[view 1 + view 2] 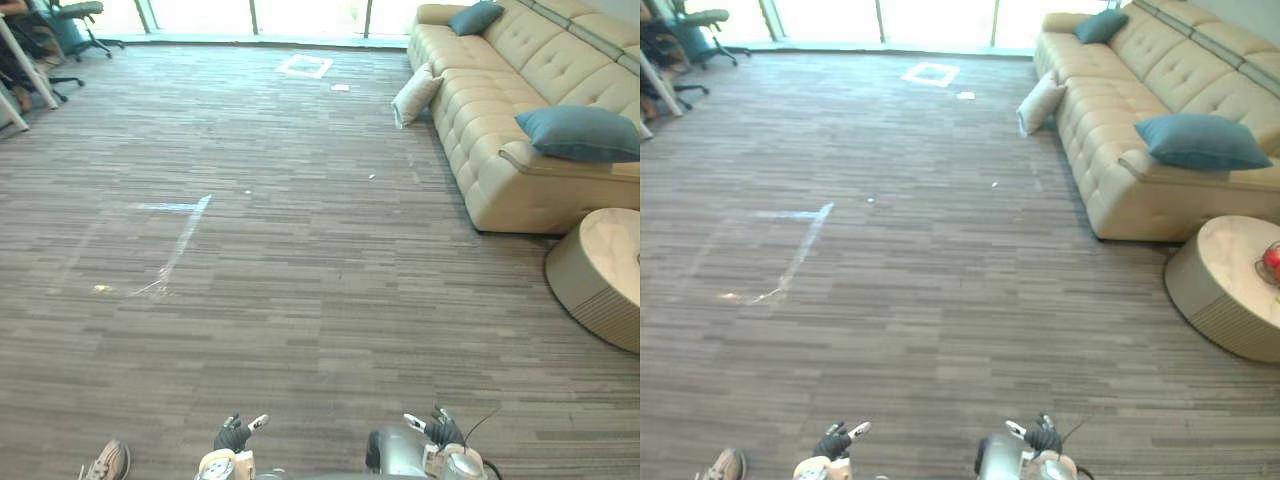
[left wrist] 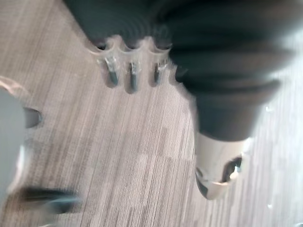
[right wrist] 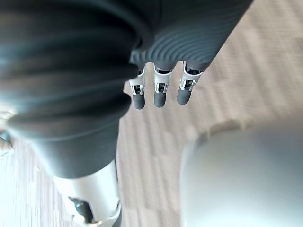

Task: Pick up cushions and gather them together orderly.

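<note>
Cushions not yet gathered.
Cream cushion (image 1: 415, 95) leans against the sofa (image 1: 497, 185); teal cushions (image 1: 580, 133) sit on it. Left hand (image 1: 234, 436) and right hand (image 1: 442, 430) hang relaxed and empty, too far off to reach.

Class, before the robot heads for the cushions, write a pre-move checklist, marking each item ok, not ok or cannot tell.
1. Left hand empty, fingers relaxed: ok.
2. Right hand empty, fingers straight: ok.
3. Targets found: cream cushion on the floor against the sofa, near teal cushion and far teal cushion on it: ok.
4. Cushions gathered: not ok, they lie apart.
5. Round table beside the sofa's near end, off the route to the cream cushion: ok.
6. Person's shoe left of the left hand, clearance: cannot tell.
</note>
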